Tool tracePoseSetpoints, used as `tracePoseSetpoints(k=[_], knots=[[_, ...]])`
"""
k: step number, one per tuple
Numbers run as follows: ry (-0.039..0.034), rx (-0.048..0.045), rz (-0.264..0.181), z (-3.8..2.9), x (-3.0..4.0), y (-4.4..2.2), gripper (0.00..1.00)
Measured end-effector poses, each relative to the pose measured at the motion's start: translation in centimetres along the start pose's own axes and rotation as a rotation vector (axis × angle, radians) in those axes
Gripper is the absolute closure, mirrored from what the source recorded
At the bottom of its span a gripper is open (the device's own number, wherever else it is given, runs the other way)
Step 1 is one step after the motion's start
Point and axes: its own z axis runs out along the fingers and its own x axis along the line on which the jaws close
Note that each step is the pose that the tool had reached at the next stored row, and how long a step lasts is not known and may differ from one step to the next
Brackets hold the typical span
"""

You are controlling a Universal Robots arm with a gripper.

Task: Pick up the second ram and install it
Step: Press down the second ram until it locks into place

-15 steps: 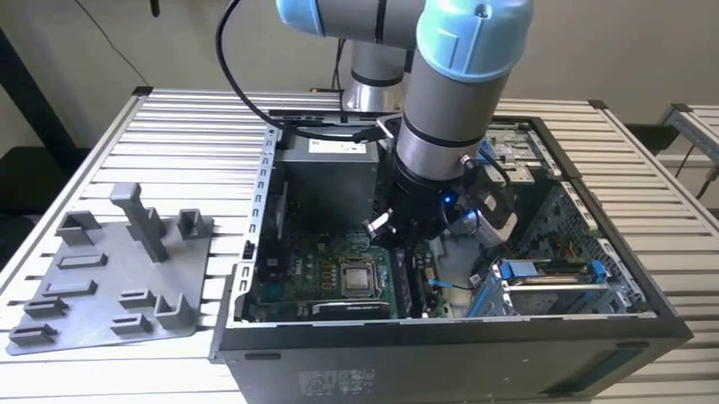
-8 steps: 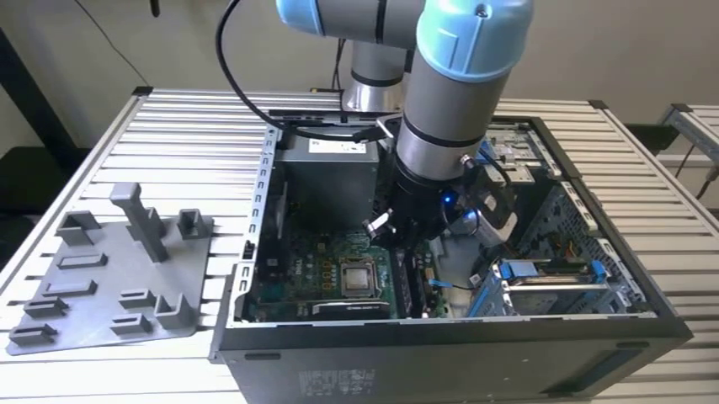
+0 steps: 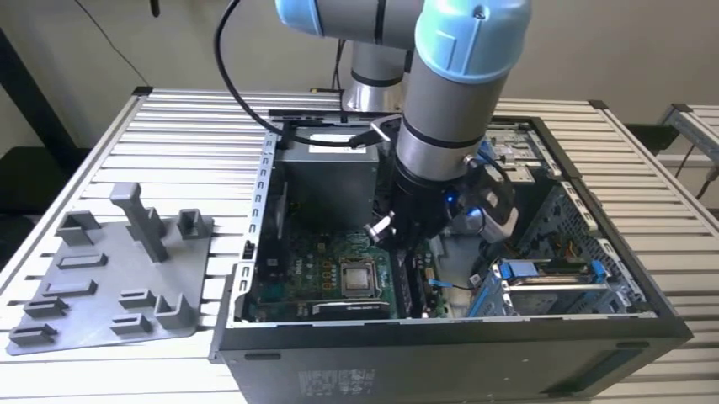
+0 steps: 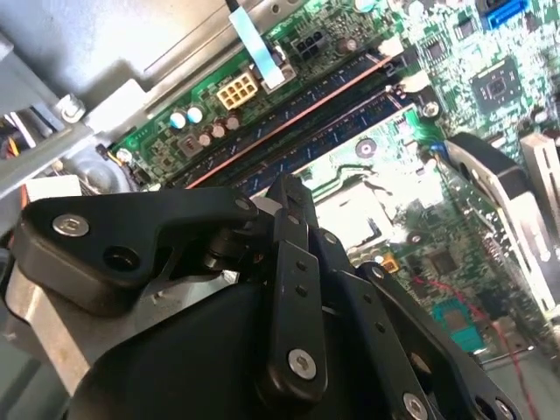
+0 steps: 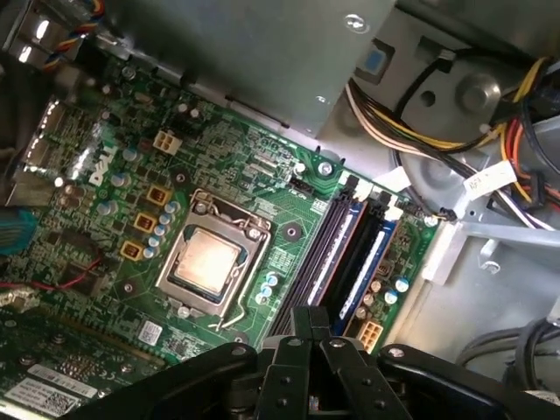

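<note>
Your gripper (image 3: 399,231) hangs down inside the open computer case (image 3: 450,345), low over the board and just beside the processor socket (image 3: 357,278). In the first wrist view its tip (image 5: 311,324) sits at one end of the memory slots (image 5: 346,254), which run alongside the socket (image 5: 210,262). The second wrist view puts the tip (image 4: 284,188) between the slots (image 4: 306,114) and the socket (image 4: 359,206).

The gripper is closed and holds nothing.

The second ram cannot be picked out for certain. No stick lies on the grey tray (image 3: 113,278), which stands well apart from the socket, outside the case on the exterior view's left. Dark strips lie in the slots beside the socket, but you cannot say whether one of them is a seated stick or a bare slot. My guess is that the ram is at or near the slots, not back on the tray.

Treat it as light, stiff and thin. It is rigid along its length, but it will crack if twisted or pressed in crooked. Hold it by the long bare edges near the middle, squarely. Keep off the chips and the contact edge.
</note>
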Motion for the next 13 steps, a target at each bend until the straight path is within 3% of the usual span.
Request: tracePoseSetpoints(k=[13], knots=[[0.0048,-0.0027,-0.237,0.18,0.00,-0.01,0.89]])
